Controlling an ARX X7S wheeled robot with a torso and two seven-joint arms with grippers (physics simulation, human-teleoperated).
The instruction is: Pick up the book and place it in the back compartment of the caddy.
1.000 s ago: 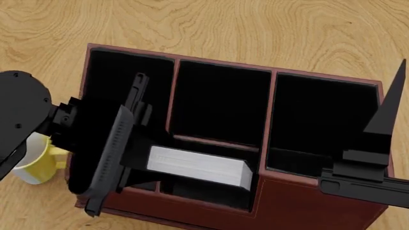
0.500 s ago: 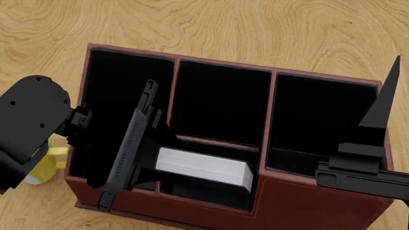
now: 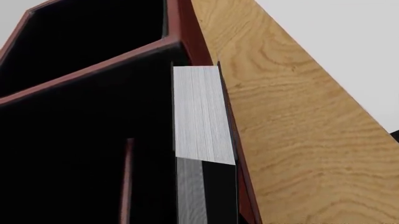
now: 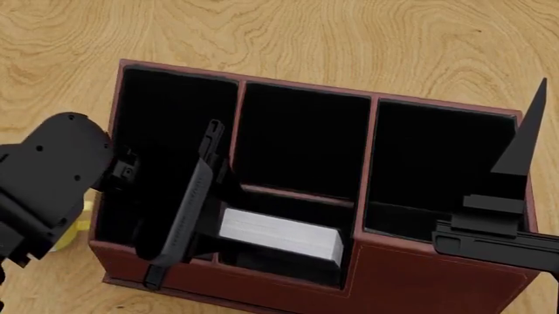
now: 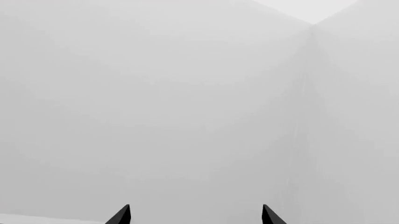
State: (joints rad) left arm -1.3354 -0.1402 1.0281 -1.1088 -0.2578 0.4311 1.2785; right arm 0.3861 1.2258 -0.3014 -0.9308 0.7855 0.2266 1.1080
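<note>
The black book, white page edges (image 4: 279, 234) facing up, lies tilted inside the caddy's small middle cell, the front compartment (image 4: 262, 267). My left gripper (image 4: 205, 216) reaches over the caddy's left side cell and is shut on the book's left end. In the left wrist view the page edges (image 3: 198, 112) run along the caddy's reddish-brown wall (image 3: 187, 32). The caddy (image 4: 419, 281) fills most of the head view. My right gripper (image 4: 522, 147) hovers above the caddy's right side; its tips (image 5: 195, 214) stand open with nothing between them.
A yellow mug (image 4: 72, 234) stands just left of the caddy, mostly hidden behind my left arm. The wooden table (image 4: 349, 39) stretches beyond the caddy. The right wrist view shows only a blank grey wall.
My left arm has swung right and down, carrying the book lower into the small middle cell. The mug is now more covered. The right arm shifted slightly, then held still.
</note>
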